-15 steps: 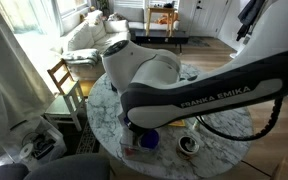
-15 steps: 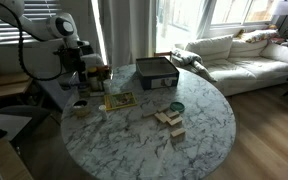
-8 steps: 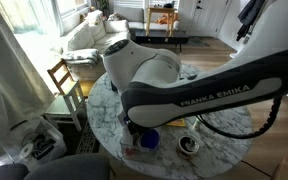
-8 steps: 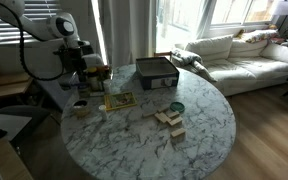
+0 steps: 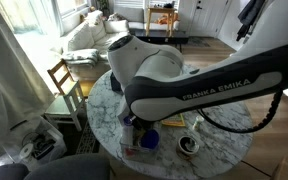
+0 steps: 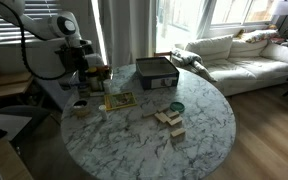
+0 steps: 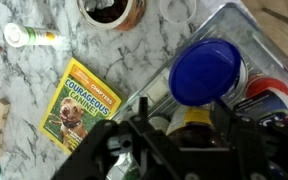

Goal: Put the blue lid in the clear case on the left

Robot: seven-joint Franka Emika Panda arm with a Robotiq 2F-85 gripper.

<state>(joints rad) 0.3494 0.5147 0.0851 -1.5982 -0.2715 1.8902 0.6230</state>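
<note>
Found the blue lid (image 7: 206,72) lying flat inside the clear case (image 7: 252,35), at the edge of the marble desk (image 7: 44,75) where the arm reaches in. Observed the fingers (image 7: 141,118) spread apart just short of the lid, gripping nothing. Noted a red item (image 7: 269,88) just beside the lid; cannot identify it. Recorded a yellow booklet (image 7: 82,110) flat on the desk near the case, a tube (image 7: 34,38) beyond it and a dark bowl (image 7: 112,10) past that. In an exterior view, saw a black box (image 6: 156,72) toward the far edge and wooden blocks (image 6: 169,120) near mid-desk.
</note>
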